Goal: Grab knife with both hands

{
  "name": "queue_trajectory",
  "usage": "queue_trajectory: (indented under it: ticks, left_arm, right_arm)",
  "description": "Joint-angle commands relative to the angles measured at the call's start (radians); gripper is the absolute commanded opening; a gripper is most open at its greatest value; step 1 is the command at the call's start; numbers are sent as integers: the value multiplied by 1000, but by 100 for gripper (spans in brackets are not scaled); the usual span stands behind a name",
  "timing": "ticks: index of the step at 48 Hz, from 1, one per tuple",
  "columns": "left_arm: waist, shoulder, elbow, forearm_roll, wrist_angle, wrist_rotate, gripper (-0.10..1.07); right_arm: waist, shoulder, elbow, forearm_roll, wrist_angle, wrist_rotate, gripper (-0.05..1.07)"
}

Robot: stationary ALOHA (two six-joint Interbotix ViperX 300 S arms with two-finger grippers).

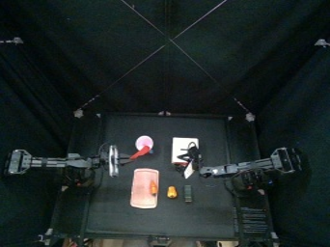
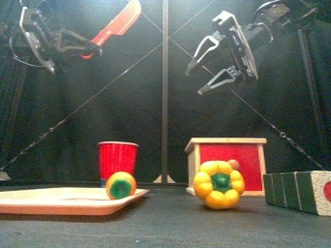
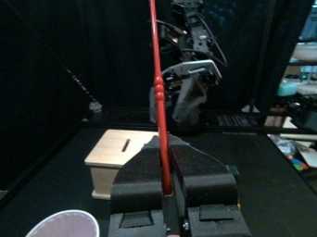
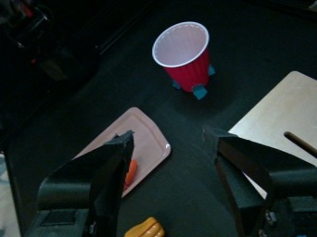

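Observation:
The thin red-orange knife (image 2: 118, 23) is held in the air at the upper left of the front view, and my left gripper (image 2: 54, 45) is shut on its lower end. In the left wrist view the knife (image 3: 156, 74) stands up from between the shut jaws of that gripper (image 3: 162, 153). My right gripper (image 2: 220, 60) hangs open high on the right, apart from the knife. The right wrist view shows this gripper (image 4: 176, 143) with its jaws wide and nothing between them. From above, the left gripper (image 1: 114, 159) and the right gripper (image 1: 204, 172) face each other across the table.
A salmon-pink board (image 2: 58, 201) lies front left with a small carrot on it. Behind it stands a red cup (image 2: 118, 157). A wooden box (image 2: 227, 157), a yellow pepper (image 2: 220, 184) and a green-and-white block (image 2: 304, 190) stand on the right.

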Motion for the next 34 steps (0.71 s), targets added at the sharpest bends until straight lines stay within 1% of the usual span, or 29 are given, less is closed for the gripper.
queue_trajectory:
  ticks: [1,6,10,13,16,19,23,26,30,34]
  left_arm:
    - [-14,21,-23,-2,25,0,27]
    - [-20,40,-31,-2,112,2,27]
    - [-20,49,-48,-3,216,0,28]
    - [-20,49,-55,-9,282,-2,28]
    - [-21,49,-61,-26,327,-3,27]
    - [-28,49,-63,-55,353,0,28]
    - [-32,49,-61,-80,360,2,28]
    - [-35,49,-60,-87,362,2,28]
    - [-35,49,-57,-87,365,2,28]
    - [-35,51,-57,-89,370,2,28]
  right_arm:
    - [-6,-35,-37,64,2,-3,93]
    - [-6,-40,-60,107,31,-6,92]
    - [5,-40,-81,75,89,-26,92]
    - [37,-40,-101,49,152,-66,92]
    - [78,-40,-135,78,241,-109,92]
    - [98,-35,-167,140,304,-147,92]
    - [109,-35,-209,255,370,-242,92]
    - [107,-37,-239,353,407,-344,92]
    - [101,-35,-288,495,434,-511,92]
    - [60,-38,-333,615,425,-676,92]
